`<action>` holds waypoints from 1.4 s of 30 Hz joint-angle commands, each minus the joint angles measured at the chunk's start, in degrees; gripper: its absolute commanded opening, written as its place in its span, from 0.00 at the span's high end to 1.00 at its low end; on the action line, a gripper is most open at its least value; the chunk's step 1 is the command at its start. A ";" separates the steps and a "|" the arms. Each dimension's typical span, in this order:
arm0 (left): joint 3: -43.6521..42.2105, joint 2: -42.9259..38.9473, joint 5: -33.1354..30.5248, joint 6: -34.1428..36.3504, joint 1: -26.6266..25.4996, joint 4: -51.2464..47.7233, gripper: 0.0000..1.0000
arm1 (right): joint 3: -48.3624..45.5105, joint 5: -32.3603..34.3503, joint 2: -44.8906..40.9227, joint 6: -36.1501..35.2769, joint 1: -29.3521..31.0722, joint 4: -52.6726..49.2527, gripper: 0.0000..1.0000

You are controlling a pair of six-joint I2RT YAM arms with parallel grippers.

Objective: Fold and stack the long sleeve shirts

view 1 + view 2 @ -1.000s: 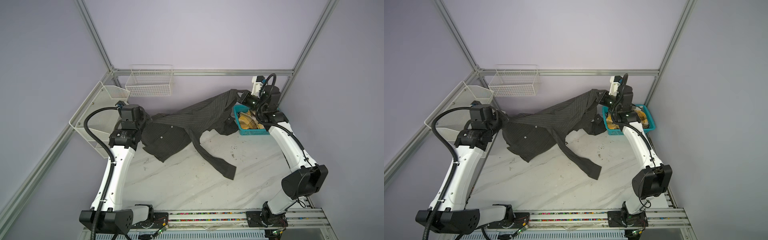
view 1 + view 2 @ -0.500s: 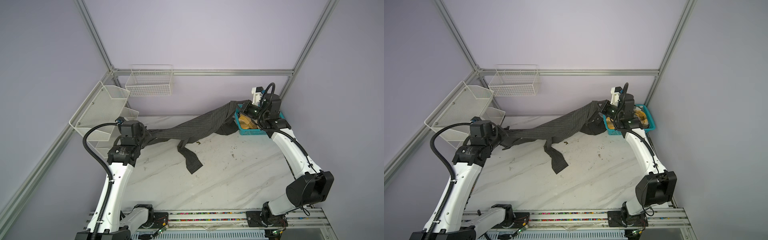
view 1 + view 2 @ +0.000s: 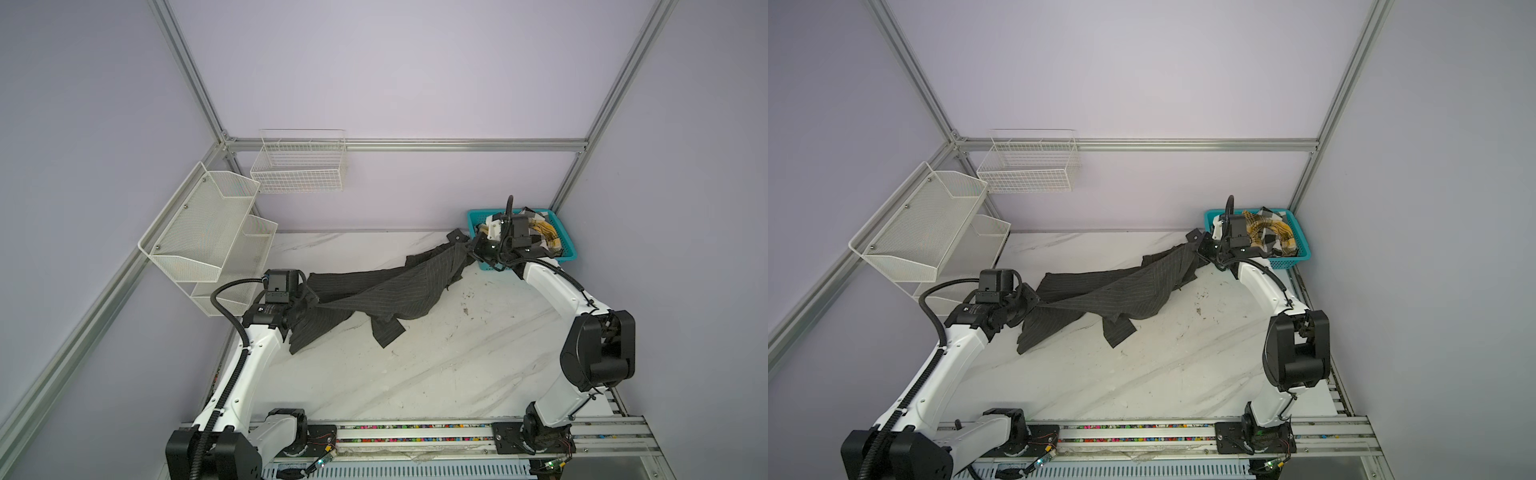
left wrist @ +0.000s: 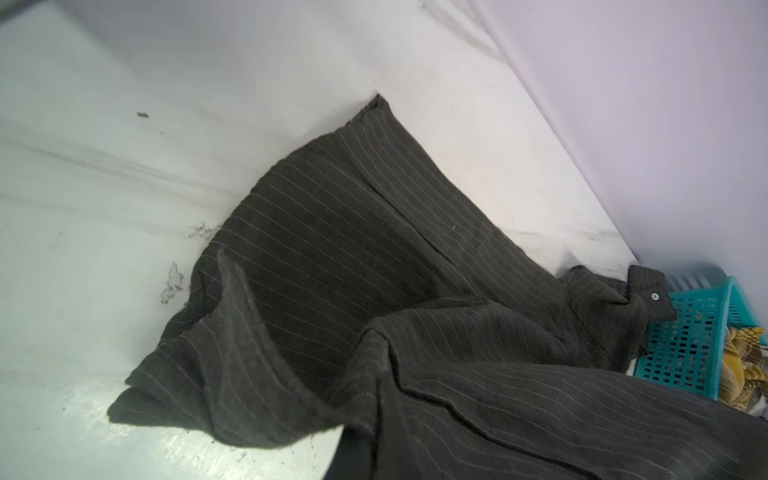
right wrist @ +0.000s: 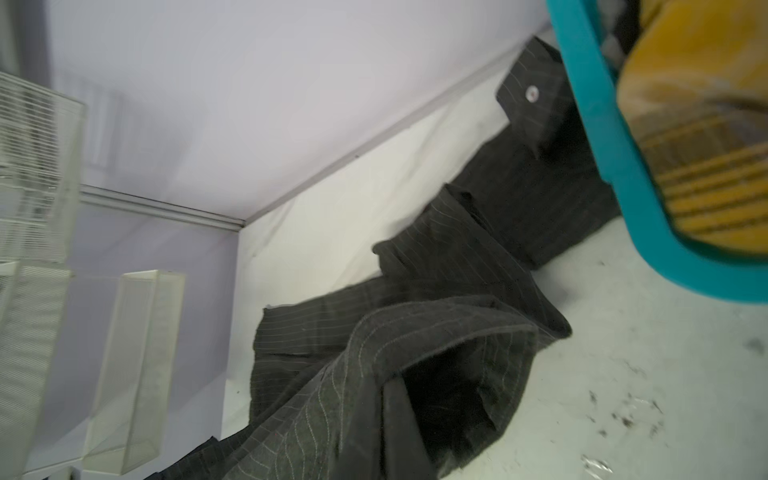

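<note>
A: Dark charcoal pinstriped cloth shirt [image 3: 374, 293] strung between both arms, its middle sagging onto the white marble tabletop [image 3: 436, 374] toward the far edge!

B: Left pincer [image 3: 306, 302] clamped on one end near the tabletop's left edge. Right pincer [image 3: 470, 246] clamped on the other, by the far right corner.

A: And the yellow, black and white plaid shirt [image 3: 1268, 235]?

B: Bunched inside the teal plastic basket [image 3: 1291, 261], far right corner.

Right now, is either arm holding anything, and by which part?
The dark pinstriped shirt. The left gripper has its jaws shut on one bunched edge, the right gripper on the opposite end beside the teal basket. Exact seams are hidden.
</note>
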 commanded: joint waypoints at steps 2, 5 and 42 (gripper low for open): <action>-7.16 -1.96 5.97 -4.41 -0.01 4.97 1.00 | -1.75 4.19 0.30 -1.13 -0.52 -2.40 1.00; -10.22 -1.43 4.73 -4.65 -0.15 8.11 1.00 | -0.62 3.04 4.09 -1.05 -0.56 -1.96 1.00; -18.88 5.44 7.32 -11.66 -3.16 31.02 0.42 | -20.76 21.81 -6.40 -3.47 38.09 3.82 0.17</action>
